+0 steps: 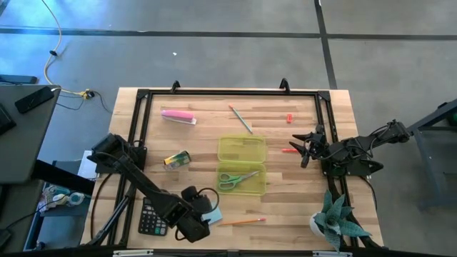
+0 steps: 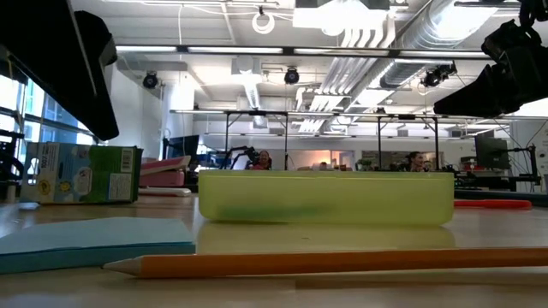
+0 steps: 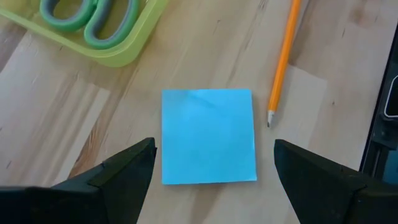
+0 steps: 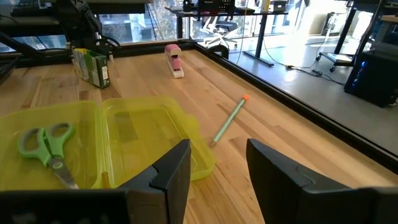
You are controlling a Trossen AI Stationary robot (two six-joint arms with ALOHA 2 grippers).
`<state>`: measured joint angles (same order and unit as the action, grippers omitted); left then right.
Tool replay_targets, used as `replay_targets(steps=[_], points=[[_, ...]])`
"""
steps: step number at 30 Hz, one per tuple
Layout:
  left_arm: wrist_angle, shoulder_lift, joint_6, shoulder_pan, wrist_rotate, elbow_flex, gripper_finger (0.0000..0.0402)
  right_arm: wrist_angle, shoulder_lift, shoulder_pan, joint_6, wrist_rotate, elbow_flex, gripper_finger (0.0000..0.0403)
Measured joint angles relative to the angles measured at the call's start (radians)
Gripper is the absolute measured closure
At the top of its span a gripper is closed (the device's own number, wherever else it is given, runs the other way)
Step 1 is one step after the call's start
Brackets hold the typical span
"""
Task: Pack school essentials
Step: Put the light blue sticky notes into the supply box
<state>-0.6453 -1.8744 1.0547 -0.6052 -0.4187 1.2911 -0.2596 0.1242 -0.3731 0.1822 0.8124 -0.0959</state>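
Fingers [image 3: 124,174] clear note pad [image 3: 208,137] edges

Green-handled scissors [image 1: 238,178] lie flat inside the open yellow-green case. Light-blue note pad [image 3: 209,136] lies flat on the surface nr the front edge, orange pencil [image 3: 283,58] just beside it, apart. Greenish pencil [image 1: 240,119] lies diagonal toward the back. Crayon box [image 1: 176,160] sits left of the case. Red piece [image 1: 290,118] at back right.
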Motion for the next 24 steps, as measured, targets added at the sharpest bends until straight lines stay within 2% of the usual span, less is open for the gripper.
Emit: replay_targets(steps=[9, 13, 18, 24], points=[[-0.001, -0.039, -0.019, 0.0, 0.025, 0.0, 0.0084, 0.0, 0.0, 0.0, 0.0, 0.0, 0.0, 0.0256], [0.002, -0.051, -0.027, 0.0, 0.032, 0.0, 0.006, 0.0, 0.0, 0.0, 0.0, 0.0, 0.0, 0.0256], [0.019, -0.051, -0.034, 0.002, 0.033, 0.0, 0.001, 0.0, 0.0, 0.0, 0.0, 0.0, 0.0, 0.0256], [0.038, -0.069, -0.045, 0.005, 0.048, 0.0, 0.0003, 0.0, 0.0, 0.0, 0.0, 0.0, 0.0, 0.0256]])
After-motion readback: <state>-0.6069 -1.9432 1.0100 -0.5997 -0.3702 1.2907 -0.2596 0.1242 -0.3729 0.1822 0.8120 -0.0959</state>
